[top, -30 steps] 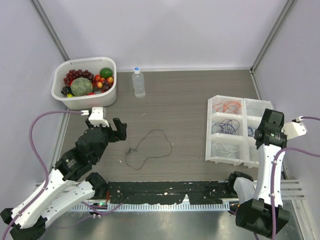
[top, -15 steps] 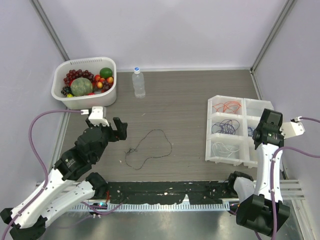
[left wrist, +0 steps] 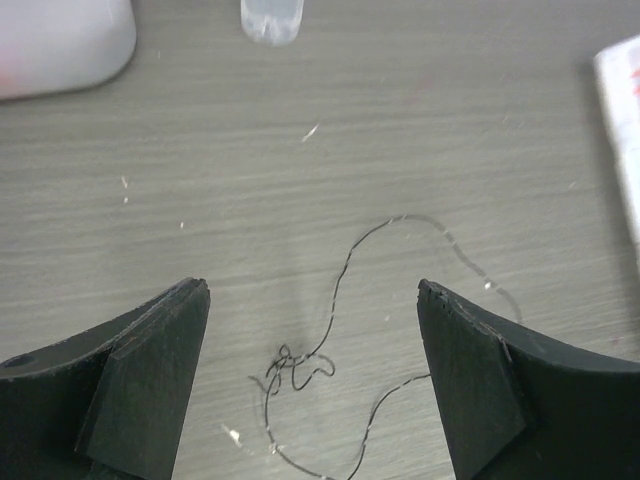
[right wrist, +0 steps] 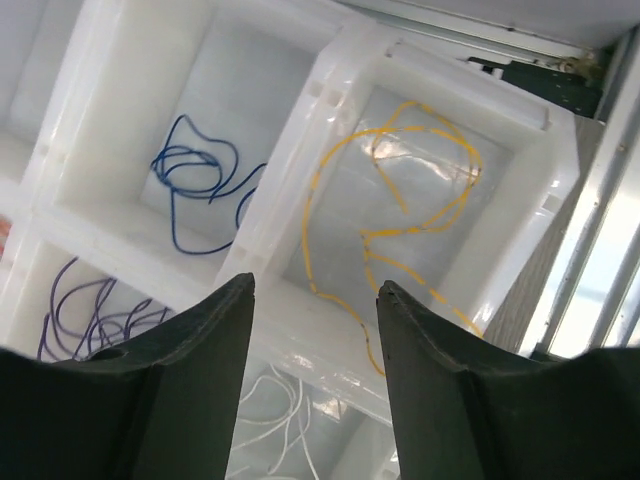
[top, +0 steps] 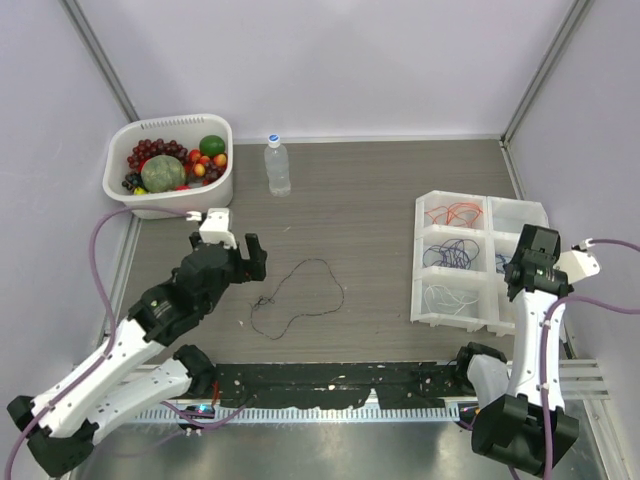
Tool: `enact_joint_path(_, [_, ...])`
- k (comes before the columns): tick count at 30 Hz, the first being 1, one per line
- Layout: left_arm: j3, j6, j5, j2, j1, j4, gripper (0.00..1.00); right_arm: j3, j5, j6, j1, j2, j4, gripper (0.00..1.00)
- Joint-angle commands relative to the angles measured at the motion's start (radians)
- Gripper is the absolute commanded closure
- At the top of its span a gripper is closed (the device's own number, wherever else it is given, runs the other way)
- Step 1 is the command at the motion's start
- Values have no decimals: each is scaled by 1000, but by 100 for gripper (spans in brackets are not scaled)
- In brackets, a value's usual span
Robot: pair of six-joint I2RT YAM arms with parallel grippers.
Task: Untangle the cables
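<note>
One thin black cable [top: 303,293] lies in a loose loop on the table, with a small knot [left wrist: 288,368] at its left end. My left gripper [left wrist: 312,290] hangs open above that knot, a little left of the loop in the top view [top: 246,259]. My right gripper [right wrist: 315,285] is open over the white compartment tray [top: 415,265], with nothing held. Below it a yellow cable [right wrist: 400,215] lies in one compartment, its tail draped over the divider. Other compartments hold blue [right wrist: 195,185], purple [right wrist: 90,310], white [right wrist: 280,400] and orange [top: 455,213] cables.
A white basket of fruit [top: 170,165] stands at the back left, and a clear water bottle [top: 277,165] stands upright beside it. A black strip [top: 330,380] runs along the near edge between the arm bases. Walls close in the left and right sides.
My left arm has reached forward and right, closer to the black cable. The right gripper has opened over the tray and shifted slightly.
</note>
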Motion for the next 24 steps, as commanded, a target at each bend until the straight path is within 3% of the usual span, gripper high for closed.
enact_joint_path(1, [77, -66, -10, 113, -4, -101, 11, 92, -130, -206, 35, -27, 98, 41])
enact_joint_path(6, [54, -149, 5, 109, -1, -102, 11, 191, -253, -308, 215, -29, 220, 40])
enact_joint_path(12, [-29, -276, -5, -2, -1, -126, 18, 173, -420, -357, 666, 115, 513, 37])
enact_joint_path(17, [-84, -373, -39, -97, -3, -189, 32, 124, -670, -344, 1006, 377, 962, 37])
enact_joint_path(20, [-123, -424, -25, -140, -1, -203, 41, 154, -827, -360, 1181, 582, 1124, 38])
enact_joint_path(24, [-135, -484, -15, -168, -1, -244, 48, 178, -931, -342, 1260, 774, 1313, 40])
